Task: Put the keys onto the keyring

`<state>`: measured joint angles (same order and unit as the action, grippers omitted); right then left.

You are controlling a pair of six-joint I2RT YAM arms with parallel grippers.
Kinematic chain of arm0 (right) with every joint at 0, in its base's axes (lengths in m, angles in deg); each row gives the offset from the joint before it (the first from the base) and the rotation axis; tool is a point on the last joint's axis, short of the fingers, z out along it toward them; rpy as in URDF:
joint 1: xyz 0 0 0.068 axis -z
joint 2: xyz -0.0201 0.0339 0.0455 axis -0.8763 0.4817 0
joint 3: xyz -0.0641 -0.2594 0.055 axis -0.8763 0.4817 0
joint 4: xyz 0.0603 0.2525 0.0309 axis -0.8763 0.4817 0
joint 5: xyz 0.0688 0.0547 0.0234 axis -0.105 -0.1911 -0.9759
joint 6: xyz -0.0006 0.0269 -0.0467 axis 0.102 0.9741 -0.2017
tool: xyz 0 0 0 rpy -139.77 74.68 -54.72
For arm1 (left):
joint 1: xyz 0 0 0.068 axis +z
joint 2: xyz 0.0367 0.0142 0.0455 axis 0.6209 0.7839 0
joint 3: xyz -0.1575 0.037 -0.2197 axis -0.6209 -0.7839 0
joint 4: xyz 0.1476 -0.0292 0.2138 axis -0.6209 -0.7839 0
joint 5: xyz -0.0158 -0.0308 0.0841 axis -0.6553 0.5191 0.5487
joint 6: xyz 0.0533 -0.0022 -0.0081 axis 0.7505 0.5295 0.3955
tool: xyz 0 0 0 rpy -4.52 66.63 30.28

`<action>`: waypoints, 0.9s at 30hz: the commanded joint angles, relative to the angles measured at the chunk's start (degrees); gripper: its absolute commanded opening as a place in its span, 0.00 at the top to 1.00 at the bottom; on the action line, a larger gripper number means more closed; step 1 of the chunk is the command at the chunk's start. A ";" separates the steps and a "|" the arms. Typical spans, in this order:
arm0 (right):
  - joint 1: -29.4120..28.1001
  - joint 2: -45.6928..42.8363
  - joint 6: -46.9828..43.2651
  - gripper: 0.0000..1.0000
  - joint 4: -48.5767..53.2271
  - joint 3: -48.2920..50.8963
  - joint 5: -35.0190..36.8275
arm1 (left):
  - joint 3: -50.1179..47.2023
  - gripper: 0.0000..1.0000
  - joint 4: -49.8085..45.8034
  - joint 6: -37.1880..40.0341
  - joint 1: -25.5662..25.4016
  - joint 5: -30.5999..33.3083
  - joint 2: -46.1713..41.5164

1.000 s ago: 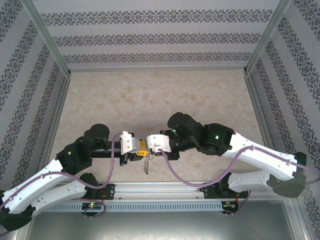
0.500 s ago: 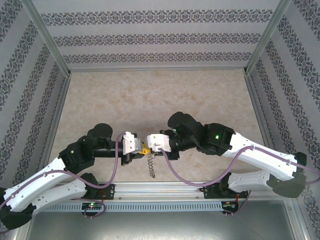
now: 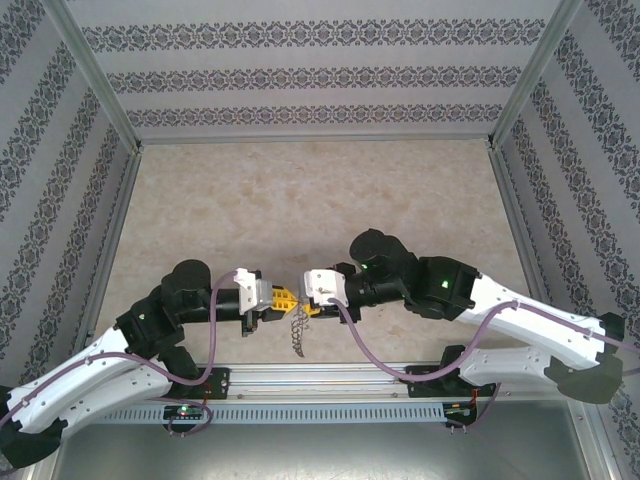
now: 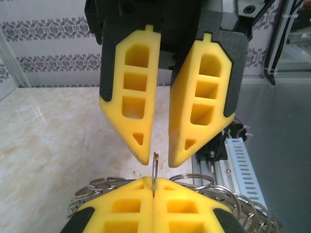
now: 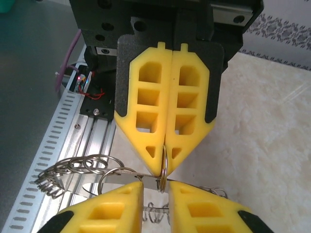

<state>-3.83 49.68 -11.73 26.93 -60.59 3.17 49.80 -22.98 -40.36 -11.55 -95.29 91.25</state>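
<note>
Over the marble worktop (image 3: 300,190), near its front edge, the left claw (image 4: 153,190) is clamped tight on the keyring (image 5: 164,167), held edge-on; the right claw (image 4: 159,161) stands slightly parted, its fingertips flanking the ring's rim; thin wire loops (image 5: 73,170) fan out alongside.

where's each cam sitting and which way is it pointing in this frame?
Top: above and behind the robot, looking down on the table; shows left arm, right arm, left gripper and right gripper tip to tip.
Left wrist: on the left arm, looking along its own shut fingers at the right gripper.
Right wrist: on the right arm, looking past its own parted fingers at the left gripper.
Shared: both wrist views show the keyring, edge-on in the left gripper's tips.
</note>
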 commanded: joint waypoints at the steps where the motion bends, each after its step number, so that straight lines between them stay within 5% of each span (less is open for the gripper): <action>1: -0.15 -2.27 2.32 0.82 -6.14 2.18 -2.50 | -0.92 1.00 9.49 -3.78 -0.60 -3.47 -0.92; 12: 0.19 -1.62 3.52 0.89 -8.46 2.87 -2.74 | -1.99 1.00 11.41 -4.76 -0.60 -5.51 -1.62; 21: 0.27 -2.74 4.75 0.79 -9.37 4.20 -2.03 | -3.56 1.00 13.90 -6.14 -0.60 -5.50 -3.20; 27: 0.27 -3.41 5.08 0.89 -9.85 4.76 -2.16 | -4.39 1.00 15.90 -7.21 -0.60 -5.77 -3.71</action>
<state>-3.83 47.14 -7.31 18.63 -56.55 0.74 45.39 -13.71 -46.09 -11.53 -98.65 88.75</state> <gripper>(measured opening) 0.110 0.062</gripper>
